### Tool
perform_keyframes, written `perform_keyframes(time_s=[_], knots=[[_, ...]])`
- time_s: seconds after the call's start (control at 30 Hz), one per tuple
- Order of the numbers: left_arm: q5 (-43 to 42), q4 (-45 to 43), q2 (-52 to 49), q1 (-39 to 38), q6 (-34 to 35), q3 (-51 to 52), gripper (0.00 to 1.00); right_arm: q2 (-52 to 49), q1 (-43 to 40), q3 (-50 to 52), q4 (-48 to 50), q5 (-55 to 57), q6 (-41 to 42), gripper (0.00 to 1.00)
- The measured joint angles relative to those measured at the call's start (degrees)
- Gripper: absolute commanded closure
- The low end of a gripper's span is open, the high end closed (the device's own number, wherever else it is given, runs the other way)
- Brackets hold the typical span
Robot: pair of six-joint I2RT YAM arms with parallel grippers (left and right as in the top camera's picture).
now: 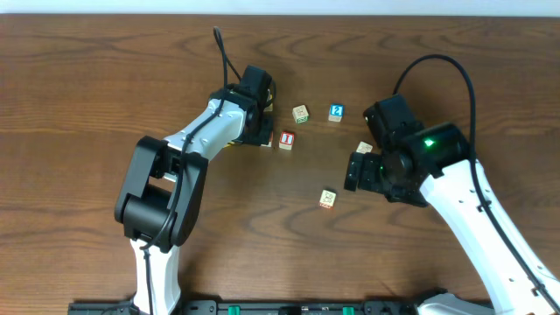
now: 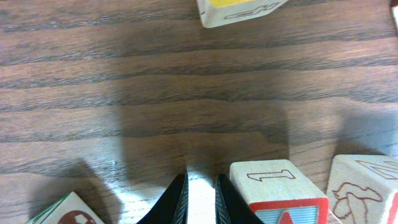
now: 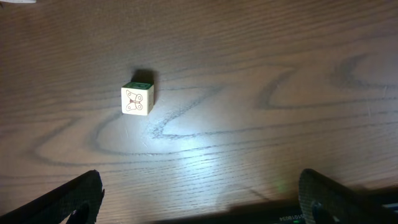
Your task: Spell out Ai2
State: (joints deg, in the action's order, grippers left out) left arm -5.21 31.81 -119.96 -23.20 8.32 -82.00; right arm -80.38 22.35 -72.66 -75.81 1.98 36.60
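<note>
Task at an early stage. The left fingers [image 2: 181,202] are closed almost together over bare desk [image 1: 87,70] and hold nothing. The right fingers [image 1: 357,171] are spread wide and also empty, with a butterfly-faced block [image 3: 137,98] ahead of them, well apart. The I block [image 1: 287,139] lies just beside the left fingers. The 2 block [image 1: 336,112] sits farther beyond them, between the 2 sets of fingers and touching no other block. The A block cannot be made out. No 3-block row is formed, so gathering and ordering appear to remain.
</note>
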Motion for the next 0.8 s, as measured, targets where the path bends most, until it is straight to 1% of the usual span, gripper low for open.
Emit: perform_keyframes(time_s=[0.37,0.67,0.8], knots=[[-0.6,-0.8,0.0,-3.0,0.5,0.0,0.82,0.0,0.0,0.0,0.0,0.0,0.0,0.01],[-0.5,-0.9,0.0,-3.1,0.5,0.0,0.82,0.0,0.0,0.0,0.0,0.0,-0.1,0.01],[1.1,-0.7,0.0,-3.1,0.5,0.0,0.81,0.0,0.0,0.0,0.0,0.0,-0.9,0.01]])
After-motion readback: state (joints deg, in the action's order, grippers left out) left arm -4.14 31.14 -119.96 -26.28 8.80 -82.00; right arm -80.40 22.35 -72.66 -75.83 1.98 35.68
